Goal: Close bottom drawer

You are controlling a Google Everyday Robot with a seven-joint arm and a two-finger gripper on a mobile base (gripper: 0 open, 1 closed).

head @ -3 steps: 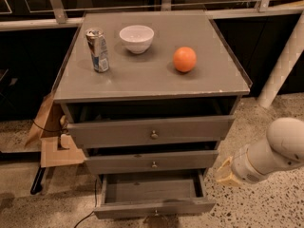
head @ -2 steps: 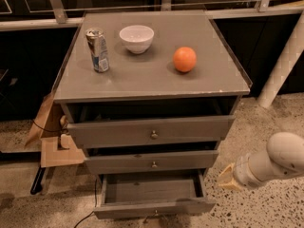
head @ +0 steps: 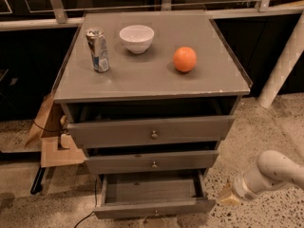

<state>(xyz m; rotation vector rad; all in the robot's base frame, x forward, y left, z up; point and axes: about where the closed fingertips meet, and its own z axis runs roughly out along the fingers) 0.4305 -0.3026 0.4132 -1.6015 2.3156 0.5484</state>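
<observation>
The bottom drawer [head: 124,208] sits at the foot of the grey cabinet [head: 156,80], pulled well out, so its inside lies open from above; the part that shows is bare board with nothing in it. The gripper [head: 228,196] hangs low just beside the drawer's right front corner, apart from it, likely placed at that height so it can come round to the front panel and push it in. Whether the claw is wide or narrow cannot be told. On the cabinet top stand a can [head: 97,50], a white bowl [head: 137,37] that looks empty, and an orange [head: 185,59], all well apart.
</observation>
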